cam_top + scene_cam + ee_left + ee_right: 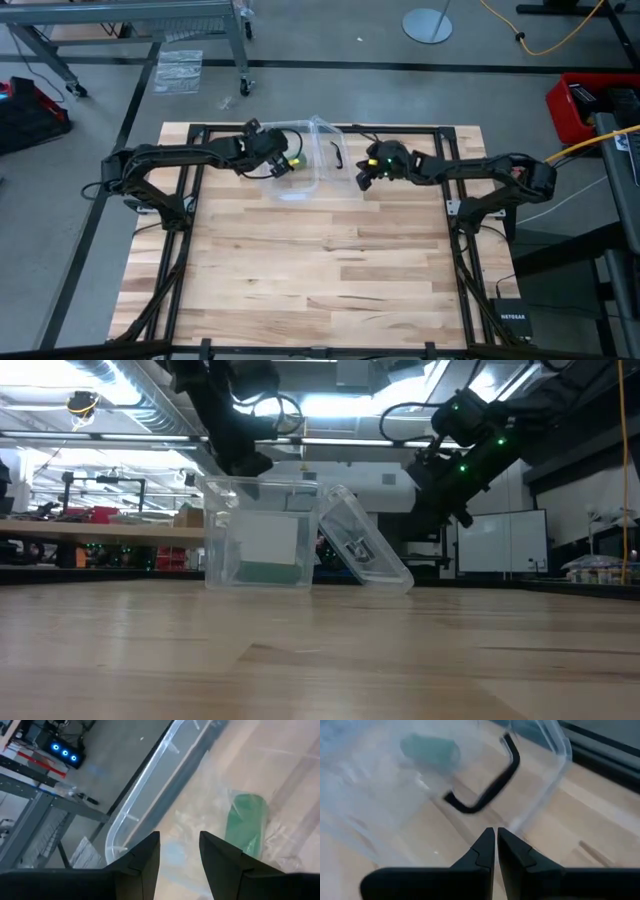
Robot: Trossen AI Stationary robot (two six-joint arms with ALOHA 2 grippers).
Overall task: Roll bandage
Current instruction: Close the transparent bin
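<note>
Bandage (245, 822): green roll inside the clear box (300, 165), lying below and ahead of the left gripper (179, 851), whose fingers stand parted and empty. Right gripper (496, 851): beside the box, fingers closed, holding nothing.

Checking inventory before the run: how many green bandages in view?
1. The bandage lies rolled inside the clear plastic box at the table's far edge, under the open left gripper. The shut right gripper waits beside the box. The crinkly wrapper could hide more.
</note>
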